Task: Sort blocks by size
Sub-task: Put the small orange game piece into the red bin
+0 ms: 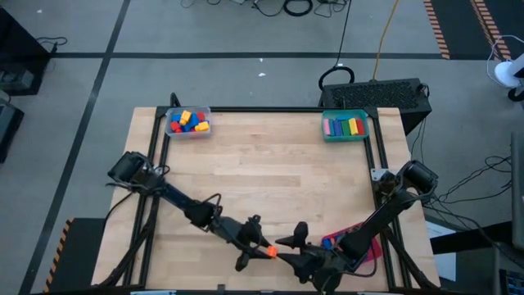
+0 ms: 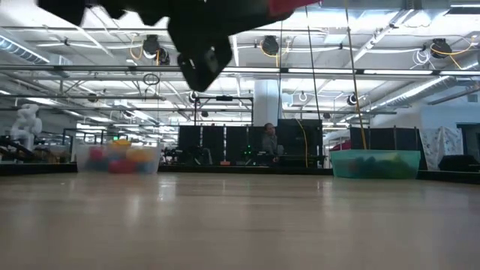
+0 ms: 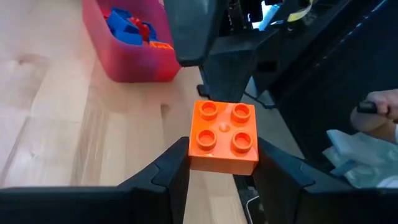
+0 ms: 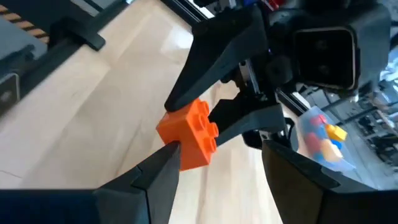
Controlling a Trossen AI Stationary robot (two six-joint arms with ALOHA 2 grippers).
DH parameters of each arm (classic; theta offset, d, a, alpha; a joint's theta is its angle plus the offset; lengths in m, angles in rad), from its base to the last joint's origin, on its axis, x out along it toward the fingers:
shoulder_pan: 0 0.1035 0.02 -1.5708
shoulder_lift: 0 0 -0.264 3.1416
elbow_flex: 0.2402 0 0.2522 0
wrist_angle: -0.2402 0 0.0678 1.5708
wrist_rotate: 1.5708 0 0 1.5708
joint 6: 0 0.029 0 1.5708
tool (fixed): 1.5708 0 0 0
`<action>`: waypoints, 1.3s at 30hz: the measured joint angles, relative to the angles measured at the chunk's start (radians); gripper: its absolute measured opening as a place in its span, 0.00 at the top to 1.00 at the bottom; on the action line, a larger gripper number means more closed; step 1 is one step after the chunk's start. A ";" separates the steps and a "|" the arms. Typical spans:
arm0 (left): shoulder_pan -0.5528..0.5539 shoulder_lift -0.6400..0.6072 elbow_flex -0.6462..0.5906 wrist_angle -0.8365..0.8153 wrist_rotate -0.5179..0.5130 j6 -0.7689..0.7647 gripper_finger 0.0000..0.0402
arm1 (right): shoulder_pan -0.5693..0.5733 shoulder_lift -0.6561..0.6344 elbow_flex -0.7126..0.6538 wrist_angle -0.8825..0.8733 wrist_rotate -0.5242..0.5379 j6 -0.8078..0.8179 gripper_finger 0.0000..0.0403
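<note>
An orange four-stud brick (image 3: 222, 135) is held in my left gripper (image 1: 264, 251), near the table's front edge. It also shows in the right wrist view (image 4: 188, 133). My right gripper (image 4: 217, 168) is open and faces the left one, its fingers on either side of the brick's end. More blocks lie in a clear tray (image 1: 189, 121) at the far left, a teal tray (image 1: 345, 125) at the far right and a red tray (image 3: 130, 53) under my right arm. My left gripper pinches the orange brick's two opposite side walls (image 3: 191, 155) between its two fingers, studs facing the wrist camera. The fingers slant in from the table's left. The brick is lifted clear of the table. My right gripper's one finger (image 4: 163, 163) lies at the brick's lower edge; I cannot tell whether it touches.
Both arms crowd the near middle of the table. The red tray (image 1: 360, 242) sits at the near right. The far half of the wooden top (image 1: 270, 164) lies between the two far trays. A person's hand (image 3: 379, 112) shows beyond the table's edge.
</note>
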 joint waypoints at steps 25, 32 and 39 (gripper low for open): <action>0.126 0.000 0.001 0.096 0.136 -0.002 0.63 | -0.011 0.001 0.000 -0.020 0.072 -0.034 0.53; 0.127 0.000 0.001 0.093 0.201 -0.012 0.62 | -0.012 0.001 0.000 -0.025 0.099 -0.018 0.77; 0.138 0.000 0.001 0.094 0.253 0.075 0.51 | -0.013 -0.017 0.000 -0.036 0.112 0.156 0.81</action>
